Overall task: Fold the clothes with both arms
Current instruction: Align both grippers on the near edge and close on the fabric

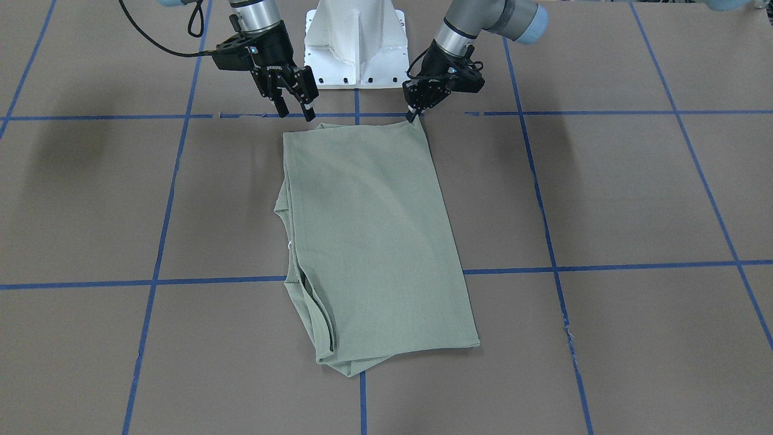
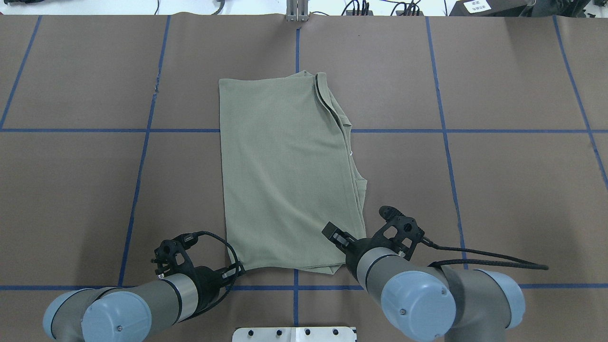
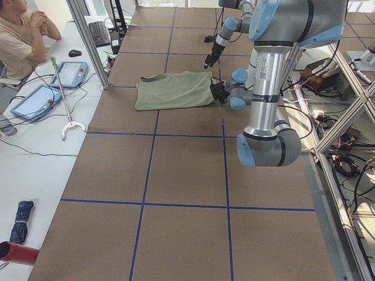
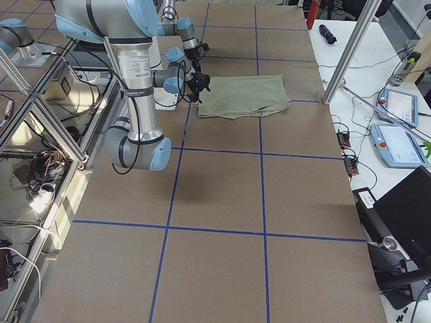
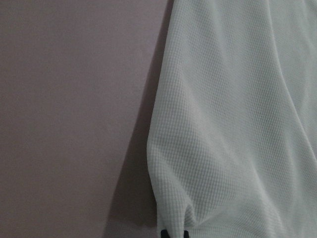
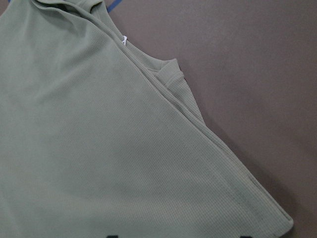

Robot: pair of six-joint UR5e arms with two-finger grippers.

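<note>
Two corners of one short edge decide the coming move; the sage-green ribbed knit shirt [image 1: 374, 229] lies flat on the brown paper-covered table [image 1: 604, 193] with its blue tape lines, folded into a long narrow panel whose long axis runs straight away from the robot, the near short edge just in front of the white pedestal [image 1: 356, 48]; the black two-finger left gripper [image 1: 415, 115] sits at that edge's corner on the robot's left, its jaws closed to a pinch with a small peak of fabric between them, as the left wrist view shows; the black two-finger right gripper [image 1: 296, 113] hangs just above the opposite near corner, jaws spread wide and holding nothing; the layered side, with the white tag string [image 6: 124, 40], lies on the right gripper's side; so the cloth stretches forward from both grippers, each nearest its own corner; by my judgement the right one has to drop and close on its corner before the near edge can be carried along the long axis toward the far edge.
</note>
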